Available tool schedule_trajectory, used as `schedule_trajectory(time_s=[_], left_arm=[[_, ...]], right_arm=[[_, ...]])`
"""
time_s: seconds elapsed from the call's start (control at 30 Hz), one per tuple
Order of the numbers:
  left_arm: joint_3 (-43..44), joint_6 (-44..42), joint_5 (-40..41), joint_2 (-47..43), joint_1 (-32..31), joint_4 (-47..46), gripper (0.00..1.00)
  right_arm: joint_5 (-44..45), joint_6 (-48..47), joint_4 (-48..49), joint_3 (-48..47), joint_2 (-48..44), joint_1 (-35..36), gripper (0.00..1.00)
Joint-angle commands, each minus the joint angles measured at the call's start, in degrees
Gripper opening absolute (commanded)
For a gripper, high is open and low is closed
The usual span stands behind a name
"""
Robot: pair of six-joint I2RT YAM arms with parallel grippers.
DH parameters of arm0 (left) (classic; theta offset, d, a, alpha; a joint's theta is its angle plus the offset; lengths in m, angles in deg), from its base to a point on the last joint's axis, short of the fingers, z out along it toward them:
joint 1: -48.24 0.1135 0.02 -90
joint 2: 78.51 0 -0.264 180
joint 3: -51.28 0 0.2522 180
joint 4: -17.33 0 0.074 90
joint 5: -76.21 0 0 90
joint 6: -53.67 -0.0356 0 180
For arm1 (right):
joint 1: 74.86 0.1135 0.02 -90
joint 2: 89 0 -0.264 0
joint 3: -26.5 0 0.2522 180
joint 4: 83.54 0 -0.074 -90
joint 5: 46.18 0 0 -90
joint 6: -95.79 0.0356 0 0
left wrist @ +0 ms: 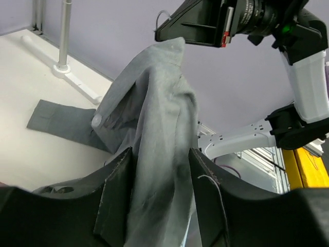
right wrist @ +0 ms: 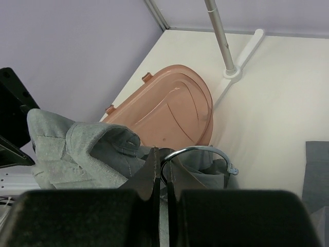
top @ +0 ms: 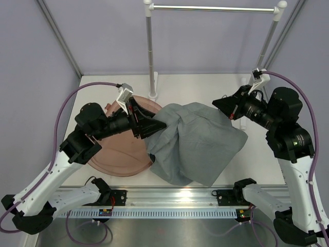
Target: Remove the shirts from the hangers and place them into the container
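Observation:
The grey-green shirt (top: 198,141) hangs in a bunched drape above the table, its lower left part over the right rim of the pinkish container (top: 113,157). My right gripper (top: 217,103) holds its top: in the right wrist view the jaws (right wrist: 165,164) are shut on the hanger's wire hook (right wrist: 205,151), with the shirt collar (right wrist: 87,146) beside them. The rest of the hanger is hidden in the cloth. My left gripper (top: 158,125) is at the shirt's left edge. Its fingers (left wrist: 115,200) stand apart, with shirt cloth (left wrist: 154,113) hanging loosely between them.
The white-and-metal garment rail (top: 150,51) stands at the back, with its base on the table behind the tub. A shirt sleeve (left wrist: 56,121) lies flat on the white table. The container (right wrist: 169,110) lies below and ahead of the right gripper.

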Motion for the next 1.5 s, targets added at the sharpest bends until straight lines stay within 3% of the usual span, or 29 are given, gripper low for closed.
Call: schedule_trajectory(time_s=[0.0, 0.03, 0.07, 0.2, 0.53, 0.73, 1.1, 1.27, 1.37, 1.47], left_arm=[[0.17, -3.48, 2.52, -1.84, -0.24, 4.95, 0.47], [0.26, -3.57, 3.13, -1.84, -0.24, 5.91, 0.44], [0.34, -3.66, 3.57, -1.67, -0.24, 6.44, 0.32], [2.19, -4.36, 8.40, -0.97, -0.24, 8.90, 0.00], [5.70, -6.73, 27.73, -3.25, -0.24, -2.86, 0.00], [5.09, -8.58, 27.48, -6.06, -0.24, -6.91, 0.00], [-4.22, -10.43, 33.28, -15.55, -0.24, 2.39, 0.00], [-8.18, -9.90, 33.72, -18.46, -0.15, 3.63, 0.00], [-10.02, -8.94, 29.35, -17.32, -0.24, 3.64, 0.00], [-10.12, -9.37, 13.84, -13.12, -0.24, -0.74, 0.04]], right_arm=[[2.72, -1.31, -2.85, -3.57, -1.64, 0.36, 0.00], [2.99, -1.48, -3.55, -3.83, -1.73, 0.36, 0.00], [3.42, -1.83, -5.03, -4.18, -1.73, 0.44, 0.00], [6.93, -3.24, -9.78, -4.98, -1.99, 0.36, 0.00], [22.22, -4.30, -18.92, -3.31, -3.75, 0.36, 0.00], [35.41, -3.16, -20.34, -2.61, -2.61, 0.36, 0.00], [46.75, 0.27, -18.85, -2.61, -3.05, 0.44, 0.00], [44.39, 0.53, -16.48, -1.81, -3.31, 0.36, 0.00], [37.66, -0.60, -13.32, -1.20, -4.36, 0.36, 0.00], [28.96, -2.36, -11.82, -1.29, -3.84, 0.36, 0.00]])
